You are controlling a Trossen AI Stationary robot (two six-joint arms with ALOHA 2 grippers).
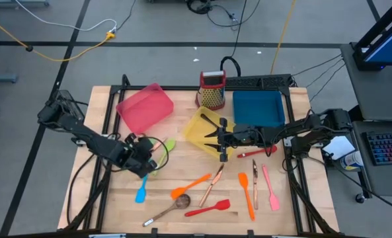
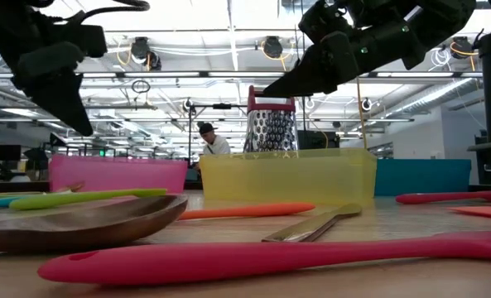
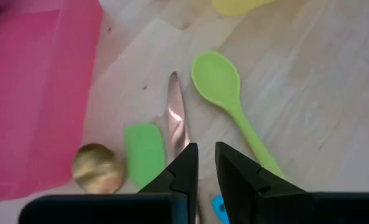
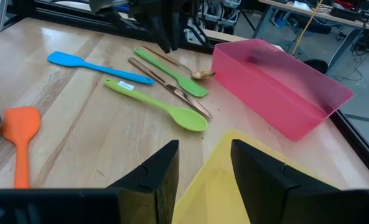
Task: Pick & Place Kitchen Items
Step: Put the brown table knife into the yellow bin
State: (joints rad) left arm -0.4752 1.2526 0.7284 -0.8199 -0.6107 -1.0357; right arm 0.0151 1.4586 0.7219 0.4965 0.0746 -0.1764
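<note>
My left gripper (image 3: 207,155) hangs over a cluster of utensils lying flat on the wooden table beside the pink tray (image 1: 145,107): a green spoon (image 3: 218,81), a copper knife (image 3: 175,115), a green spatula (image 3: 144,152) and a copper spoon (image 3: 97,168). Its fingers stand a narrow gap apart with nothing between them. My right gripper (image 4: 204,155) is open and empty above the yellow tray (image 1: 199,125). More utensils lie toward the near edge: a blue spatula (image 1: 141,192), an orange spatula (image 1: 189,186), a wooden spoon (image 1: 172,208) and a red spatula (image 1: 209,208).
A blue tray (image 1: 257,108) and a red-topped metal grater (image 1: 212,89) stand at the far edge. A red spoon (image 1: 256,152), an orange spatula (image 1: 246,195), a copper fork (image 1: 254,182) and a pink spatula (image 1: 270,188) lie at the near right. A person shows far behind the table (image 2: 212,141).
</note>
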